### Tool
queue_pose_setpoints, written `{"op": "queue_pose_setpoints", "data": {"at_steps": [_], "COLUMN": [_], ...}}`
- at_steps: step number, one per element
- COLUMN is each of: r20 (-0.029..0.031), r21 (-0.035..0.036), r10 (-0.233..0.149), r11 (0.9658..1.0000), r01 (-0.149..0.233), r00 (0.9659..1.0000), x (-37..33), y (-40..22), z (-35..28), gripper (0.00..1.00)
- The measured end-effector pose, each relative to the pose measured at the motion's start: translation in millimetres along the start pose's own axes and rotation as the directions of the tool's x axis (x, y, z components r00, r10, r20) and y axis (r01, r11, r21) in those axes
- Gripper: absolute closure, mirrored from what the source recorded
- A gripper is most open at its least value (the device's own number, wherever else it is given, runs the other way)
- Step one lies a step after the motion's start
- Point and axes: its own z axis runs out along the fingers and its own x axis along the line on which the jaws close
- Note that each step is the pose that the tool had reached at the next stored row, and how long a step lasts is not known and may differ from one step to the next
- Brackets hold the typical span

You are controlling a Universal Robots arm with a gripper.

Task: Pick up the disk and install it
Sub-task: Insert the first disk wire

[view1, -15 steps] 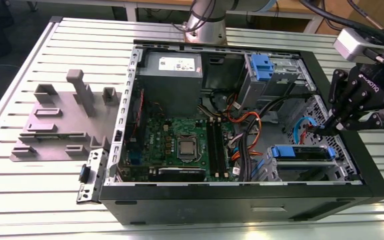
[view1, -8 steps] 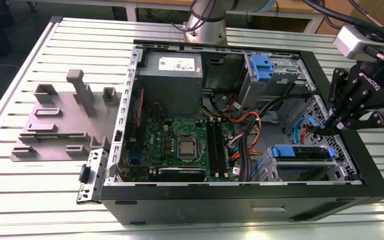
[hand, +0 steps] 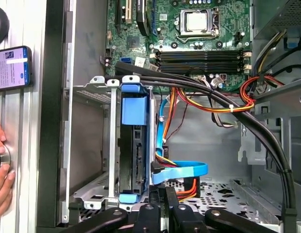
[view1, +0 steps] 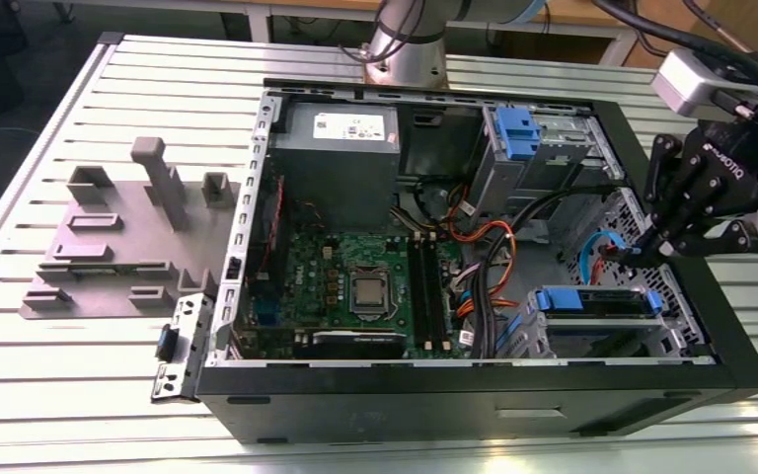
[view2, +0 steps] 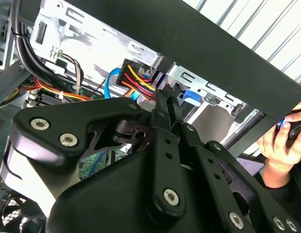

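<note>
Seeing the disk (hand: 135, 145) slotted edge-on in the metal drive cage (hand: 92, 92), blue carrier rails at both ends, at the case (view1: 485, 405) corner on the exterior view's right. Found the gripper (view1: 636, 255) just beside that cage, next to the blue data cable (hand: 182, 171); contact with the disk not clear. Reading the claw as nearly closed, fingers (view2: 160, 121) likely stopped on something between them in both wrist views. Also spotted the grey slotted stand (view1: 115, 237) on the slatted table (view1: 129, 109), exterior view's left, apart from the case. Noted a hand (hand: 1, 170) outside the case wall.
</note>
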Motion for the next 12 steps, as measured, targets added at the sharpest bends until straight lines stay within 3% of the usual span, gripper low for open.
{"op": "queue_pose_setpoints", "data": {"at_steps": [6,12], "r20": [0.0000,0.0001], "r21": [0.0001,0.0007], "r10": [0.000,0.000], "r11": [1.0000,1.0000], "r01": [0.000,0.000], "r00": [1.0000,1.0000], "x": [7.6,14.0], "y": [0.9,9.8], "z": [0.9,3.1], "gripper": [0.84,0.84]}}
